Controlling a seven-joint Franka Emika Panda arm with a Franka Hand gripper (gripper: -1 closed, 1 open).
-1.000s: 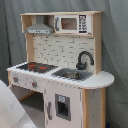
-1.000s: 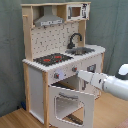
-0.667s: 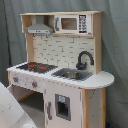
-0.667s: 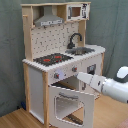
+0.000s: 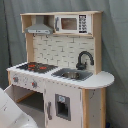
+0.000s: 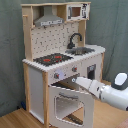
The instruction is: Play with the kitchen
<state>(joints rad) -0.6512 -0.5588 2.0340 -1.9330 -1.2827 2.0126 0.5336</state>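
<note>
The kitchen (image 5: 65, 75) (image 6: 60, 60) is a tall toy of light wood and white panels. It has a black stovetop (image 6: 52, 59) with red burners, a black faucet (image 6: 75, 39), a grey hood (image 6: 49, 20) and knobs. In the second exterior view its oven door (image 6: 70, 102) hangs open, tilted out toward the front. My white arm reaches in from the second exterior view's right. My gripper (image 6: 76, 80) is at the door's top edge, just under the knob panel. In the first exterior view the gripper is out of view.
A sink (image 5: 72, 74) sits beside the stovetop and a toy microwave (image 5: 70, 23) is up on the shelf. Grey curtain hangs behind the kitchen. The floor (image 6: 15, 120) is wood. A white shape (image 5: 11, 109) fills the first exterior view's bottom left corner.
In the second exterior view my arm has dropped a little and now sits lower against the open oven door. The kitchen itself has not moved.
</note>
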